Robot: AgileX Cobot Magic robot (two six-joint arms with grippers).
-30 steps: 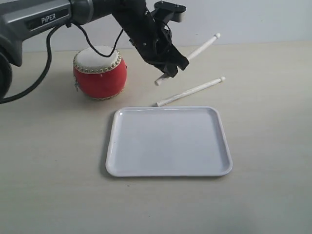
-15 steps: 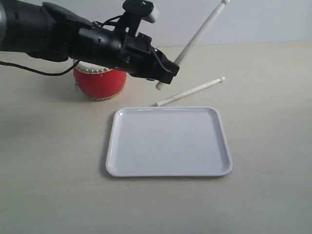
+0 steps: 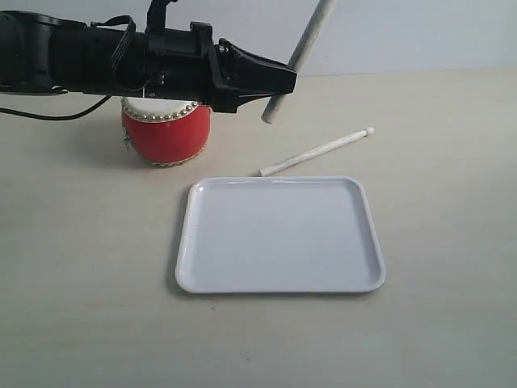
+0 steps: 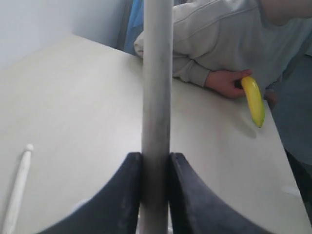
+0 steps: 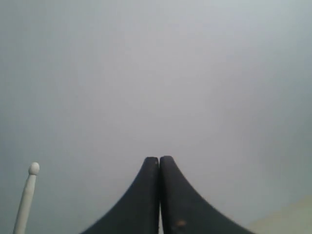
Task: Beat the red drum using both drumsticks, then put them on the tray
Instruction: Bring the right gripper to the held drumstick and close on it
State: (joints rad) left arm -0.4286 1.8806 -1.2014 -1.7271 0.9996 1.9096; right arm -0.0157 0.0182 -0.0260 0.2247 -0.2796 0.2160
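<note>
left end effector | drumstick clamped in jaws | second drumstick apart

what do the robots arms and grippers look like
The left arm is thick, rounded and matte black, with a thin black cable trailing off it. The left gripper and right gripper each have two smooth black fingers curving to slim tips. No lettering shows.
</note>
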